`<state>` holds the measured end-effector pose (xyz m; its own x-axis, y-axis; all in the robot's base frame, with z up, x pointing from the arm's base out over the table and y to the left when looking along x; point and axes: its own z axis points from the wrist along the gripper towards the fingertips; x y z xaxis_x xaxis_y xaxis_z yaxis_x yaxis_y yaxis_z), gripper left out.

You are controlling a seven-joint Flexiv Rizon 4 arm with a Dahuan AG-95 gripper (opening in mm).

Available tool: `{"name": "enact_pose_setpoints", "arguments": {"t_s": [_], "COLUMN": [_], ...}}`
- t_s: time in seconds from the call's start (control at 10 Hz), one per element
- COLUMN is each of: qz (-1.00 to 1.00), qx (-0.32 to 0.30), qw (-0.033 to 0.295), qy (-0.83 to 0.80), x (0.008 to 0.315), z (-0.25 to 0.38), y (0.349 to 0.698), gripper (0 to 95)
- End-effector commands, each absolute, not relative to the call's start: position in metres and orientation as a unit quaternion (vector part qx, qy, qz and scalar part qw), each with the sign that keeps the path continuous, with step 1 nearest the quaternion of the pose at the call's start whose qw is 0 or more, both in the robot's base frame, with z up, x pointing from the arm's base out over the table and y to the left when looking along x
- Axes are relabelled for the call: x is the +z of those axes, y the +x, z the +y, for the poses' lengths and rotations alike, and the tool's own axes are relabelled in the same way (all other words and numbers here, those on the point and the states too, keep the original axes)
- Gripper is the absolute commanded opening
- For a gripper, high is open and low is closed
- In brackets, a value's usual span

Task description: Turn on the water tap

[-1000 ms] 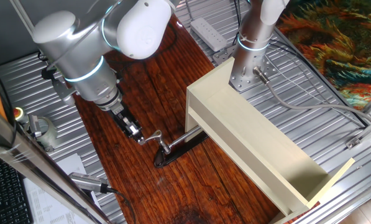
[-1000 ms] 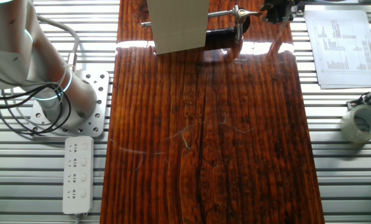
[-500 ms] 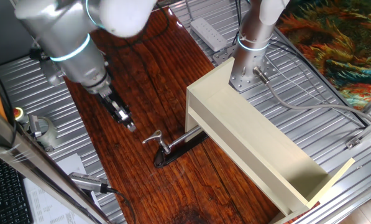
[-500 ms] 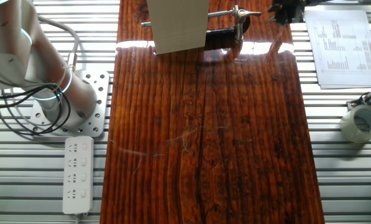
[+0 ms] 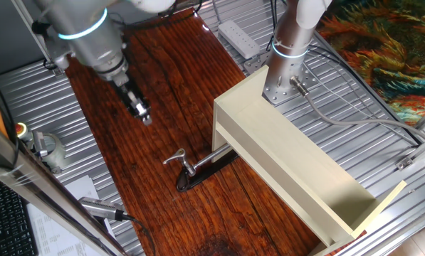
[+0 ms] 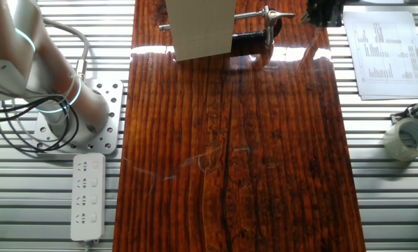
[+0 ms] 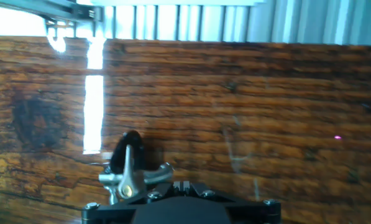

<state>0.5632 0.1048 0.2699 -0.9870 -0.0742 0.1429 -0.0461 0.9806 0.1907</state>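
Water tap [image 5: 189,168] lies along table [image 5: 169,85], lever toward me, spout running under cream box [image 5: 290,163]. My fingers [image 5: 144,116] hover apart from tap; they are closed.

Two high fixed cameras, opposite sides, share wooden tabletop [image 5: 184,78]; hand camera close above it, facing down.

We see a glossy dark wooden desk [image 6: 230,140], a polished chrome tap [image 5: 186,165] on a matt black base, and a smooth cream box [image 5: 297,163].
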Motion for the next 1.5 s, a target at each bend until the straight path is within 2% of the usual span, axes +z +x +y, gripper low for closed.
{"name": "enact_pose_setpoints", "arguments": {"t_s": [0.1,1.5], "qz": [-0.998,-0.998], "qx": [-0.019,-0.014], "qw": [0.064,0.057], "qy": [-0.011,0.002], "x": [0.279,0.283], "z": [0.093,0.081], "y": [0.555,0.548], "gripper": [0.0,0.0]}}
